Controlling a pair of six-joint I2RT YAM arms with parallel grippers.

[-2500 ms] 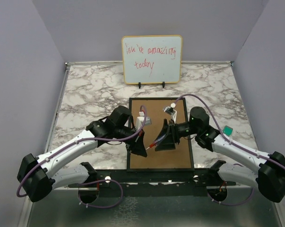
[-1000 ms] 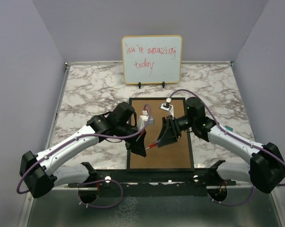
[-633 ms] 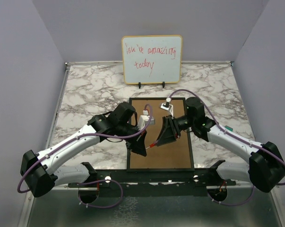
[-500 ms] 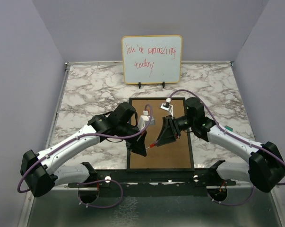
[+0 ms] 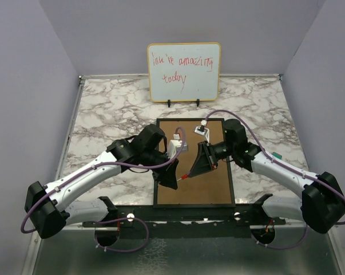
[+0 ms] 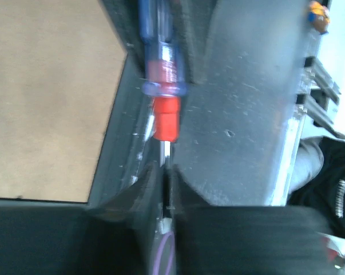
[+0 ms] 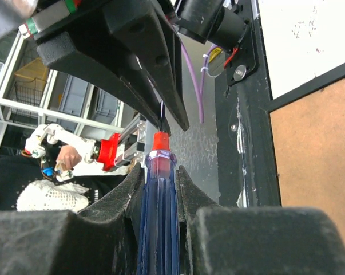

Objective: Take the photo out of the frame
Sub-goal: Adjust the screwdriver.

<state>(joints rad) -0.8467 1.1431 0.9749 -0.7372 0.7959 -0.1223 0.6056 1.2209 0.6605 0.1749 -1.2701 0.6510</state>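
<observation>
Frame [image 5: 218,186] lies flat on marble bench [image 5: 103,114], brown back up; photo hidden. Above it, right pincer [image 7: 159,172] pinches screwdriver [image 6: 161,63] by its blue handle; left pincer [image 6: 165,189] is slightly open around its metal shaft. Behind, whiteboard [image 5: 184,71] stands upright.

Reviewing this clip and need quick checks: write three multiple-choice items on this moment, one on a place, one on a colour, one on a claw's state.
1. The frame lies: A. propped upright; B. flat on the table, brown back up; C. held in the air.
2. The screwdriver handle is: A. green; B. blue; C. yellow.
3. The left claw is: A. wide open; B. out of view; C. slightly open around the screwdriver's shaft.
Answers: 1 B, the top view shows its brown panel flat on the marble; 2 B, both wrist views show blue; 3 C, the left wrist view shows it slightly open around the thin metal shaft.
</observation>
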